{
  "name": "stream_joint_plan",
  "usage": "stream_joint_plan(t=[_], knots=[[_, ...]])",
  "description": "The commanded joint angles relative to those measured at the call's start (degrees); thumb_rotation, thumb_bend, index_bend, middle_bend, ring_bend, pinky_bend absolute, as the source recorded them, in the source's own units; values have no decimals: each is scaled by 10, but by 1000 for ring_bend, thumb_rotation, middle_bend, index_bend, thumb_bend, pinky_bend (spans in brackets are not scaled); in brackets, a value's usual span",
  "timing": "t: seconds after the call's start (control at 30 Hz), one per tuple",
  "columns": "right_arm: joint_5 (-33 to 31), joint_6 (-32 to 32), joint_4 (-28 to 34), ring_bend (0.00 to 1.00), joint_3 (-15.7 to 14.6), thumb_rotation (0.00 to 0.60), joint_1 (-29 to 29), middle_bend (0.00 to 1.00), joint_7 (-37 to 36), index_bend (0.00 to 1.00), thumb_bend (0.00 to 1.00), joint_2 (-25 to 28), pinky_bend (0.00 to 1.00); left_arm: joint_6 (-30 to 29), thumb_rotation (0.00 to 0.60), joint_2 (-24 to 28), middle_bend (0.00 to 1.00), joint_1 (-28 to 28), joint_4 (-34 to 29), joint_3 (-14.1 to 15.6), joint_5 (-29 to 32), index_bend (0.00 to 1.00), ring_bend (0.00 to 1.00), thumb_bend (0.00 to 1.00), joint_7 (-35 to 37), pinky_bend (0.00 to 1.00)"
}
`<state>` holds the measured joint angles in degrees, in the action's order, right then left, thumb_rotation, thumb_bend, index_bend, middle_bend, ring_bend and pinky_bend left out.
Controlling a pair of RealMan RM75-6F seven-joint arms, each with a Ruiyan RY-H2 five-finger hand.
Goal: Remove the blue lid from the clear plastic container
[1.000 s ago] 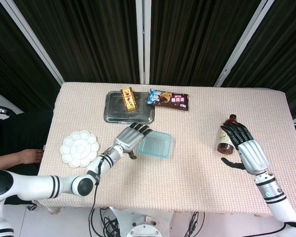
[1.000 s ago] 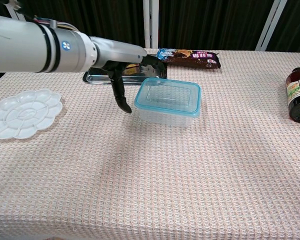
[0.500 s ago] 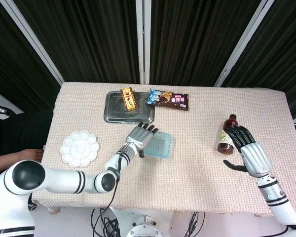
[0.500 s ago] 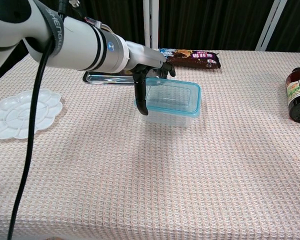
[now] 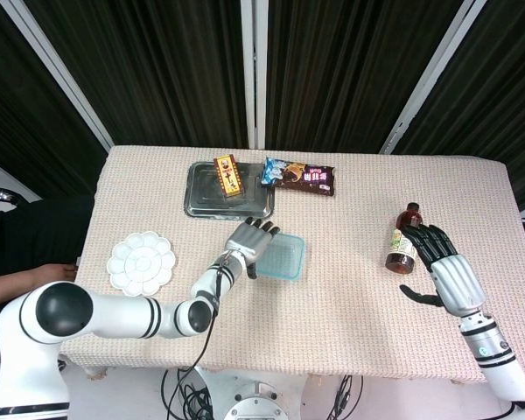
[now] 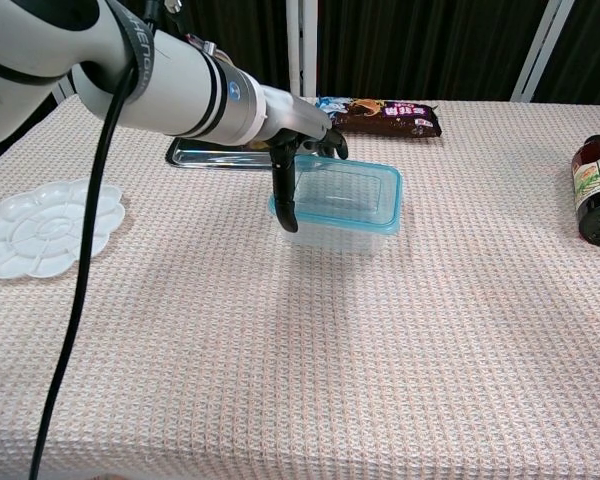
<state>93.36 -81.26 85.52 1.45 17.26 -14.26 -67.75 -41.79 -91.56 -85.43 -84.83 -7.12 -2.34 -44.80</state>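
A white paint palette [image 5: 141, 262] lies at the left side of the desk [image 5: 332, 332]. Behind it, toward the middle, a metal tray [image 5: 206, 199] carries a small yellow box [image 5: 228, 175], and a dark snack packet [image 5: 301, 176] lies just beside the tray's right end. In front of the tray sits the clear container [image 6: 338, 222] with its blue lid [image 6: 342, 193] still on. The left hand [image 5: 252, 242] rests against the container's left end, fingers spread over the lid's edge and the thumb down the near side; whether it actually grips is hard to tell. Far right, a brown bottle [image 5: 401, 238] lies on its side, and the right hand [image 5: 444, 269] hovers just beside it with fingers apart, holding nothing
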Motion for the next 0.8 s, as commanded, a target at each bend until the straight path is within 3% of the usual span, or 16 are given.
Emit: stream_joint_plan(t=[0.03,0.17,0.37,0.67,0.8], knots=[[2,-1,0,0,-1,600,-1,74,0,0,96,0,0,9,600,-3,9,-4,9,3,6,0,0,0,6,84],[13,1,-1,0,-5,600,1,75,-2,0,96,-5,0,16,600,-9,99,-2,20,5,1,22,31,0,21,135],[46,8,-10,0,-14,600,15,126,0,0,107,-39,0,16,600,-5,318,18,11,1,-38,207,212,0,61,287],[90,36,-33,0,-21,600,53,205,16,29,81,-129,4,-75,600,47,330,86,-106,39,-164,217,225,0,94,306],[100,46,-61,3,-16,600,68,261,49,88,61,-187,83,-73,600,56,329,100,-130,48,-178,217,225,0,102,306]])
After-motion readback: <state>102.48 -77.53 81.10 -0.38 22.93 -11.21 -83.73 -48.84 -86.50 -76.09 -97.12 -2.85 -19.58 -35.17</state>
